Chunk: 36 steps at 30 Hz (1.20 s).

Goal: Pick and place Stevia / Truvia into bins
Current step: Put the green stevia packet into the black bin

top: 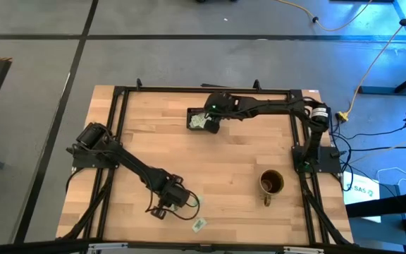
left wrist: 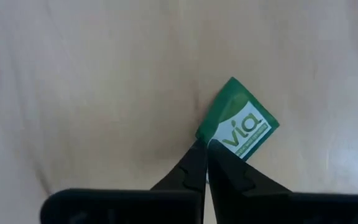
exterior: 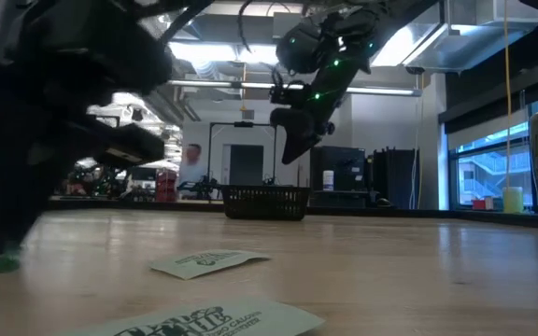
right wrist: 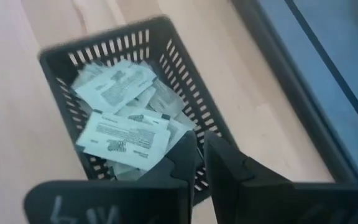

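While packets (right wrist: pixel 124 140) fill the black tray (right wrist: pixel 185 74), the mug (top: pixel 271 183) stands apart.

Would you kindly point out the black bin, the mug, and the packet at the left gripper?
Black bin (right wrist: pixel 185 81): right wrist view, slatted side wall.
Mug (top: pixel 272 183): high view, rim.
Green packet (left wrist: pixel 244 121): left wrist view, printed face.

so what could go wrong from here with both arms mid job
The left claw pinches only a corner of the green packet, so it may slip out or flutter on the way across. The bin already holds a heap of packets, so another drop could slide over the low wall. The right claw hangs shut just above that bin and may sit in the left arm's way.
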Tool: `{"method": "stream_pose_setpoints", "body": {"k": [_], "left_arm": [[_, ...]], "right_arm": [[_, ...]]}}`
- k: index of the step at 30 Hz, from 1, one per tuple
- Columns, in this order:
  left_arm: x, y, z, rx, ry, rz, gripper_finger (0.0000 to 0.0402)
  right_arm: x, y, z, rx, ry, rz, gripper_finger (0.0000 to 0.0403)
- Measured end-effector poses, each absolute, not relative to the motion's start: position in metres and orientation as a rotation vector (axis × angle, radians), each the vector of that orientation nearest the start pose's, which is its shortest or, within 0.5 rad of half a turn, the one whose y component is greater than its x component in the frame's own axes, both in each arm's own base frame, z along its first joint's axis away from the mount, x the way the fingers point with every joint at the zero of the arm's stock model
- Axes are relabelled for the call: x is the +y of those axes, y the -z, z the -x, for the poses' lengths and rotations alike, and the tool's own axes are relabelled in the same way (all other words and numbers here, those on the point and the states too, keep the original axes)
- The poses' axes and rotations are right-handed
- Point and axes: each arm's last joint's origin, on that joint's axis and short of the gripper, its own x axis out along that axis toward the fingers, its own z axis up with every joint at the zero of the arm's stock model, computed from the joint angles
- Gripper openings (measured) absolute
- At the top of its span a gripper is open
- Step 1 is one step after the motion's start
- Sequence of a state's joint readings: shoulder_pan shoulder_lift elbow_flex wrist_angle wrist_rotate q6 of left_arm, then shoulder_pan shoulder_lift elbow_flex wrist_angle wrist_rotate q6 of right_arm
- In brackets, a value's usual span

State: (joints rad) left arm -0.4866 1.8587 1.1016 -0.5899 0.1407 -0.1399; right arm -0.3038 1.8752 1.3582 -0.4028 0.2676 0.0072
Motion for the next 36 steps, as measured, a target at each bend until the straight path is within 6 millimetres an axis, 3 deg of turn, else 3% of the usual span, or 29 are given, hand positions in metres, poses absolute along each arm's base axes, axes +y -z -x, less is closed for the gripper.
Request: {"method": "stream_pose_setpoints", "body": {"k": [3, 10, 17, 21, 28, 36], "left_arm": [[-0.148, -0.147, -0.292, 1.394, 0.363, -0.103, 0.0004], [-0.108, -0.195, -0.292, 1.29, 0.197, 0.029, 0.0004], [-0.038, -0.241, -0.293, 1.07, -0.194, 0.229, 0.0004], [0.007, -0.256, -0.288, 0.976, -0.36, 0.292, 0.0004], [0.077, -0.261, -0.293, 0.837, -0.503, 0.258, 0.0004], [0.13, -0.234, -0.31, 0.795, -0.486, 0.251, 0.0004]], "right_arm": [[-0.123, -0.226, -0.372, 0.911, 0.527, -0.035, 0.0037], [-0.099, -0.267, -0.347, 0.917, 0.434, -0.049, 0.0037], [-0.063, -0.296, -0.322, 0.943, 0.294, -0.153, 0.0037], [-0.043, -0.304, -0.315, 0.941, 0.269, -0.181, 0.0037], [-0.008, -0.303, -0.319, 0.944, 0.211, -0.209, 0.0037], [0.018, -0.296, -0.324, 0.942, 0.203, -0.261, 0.0037]]}}
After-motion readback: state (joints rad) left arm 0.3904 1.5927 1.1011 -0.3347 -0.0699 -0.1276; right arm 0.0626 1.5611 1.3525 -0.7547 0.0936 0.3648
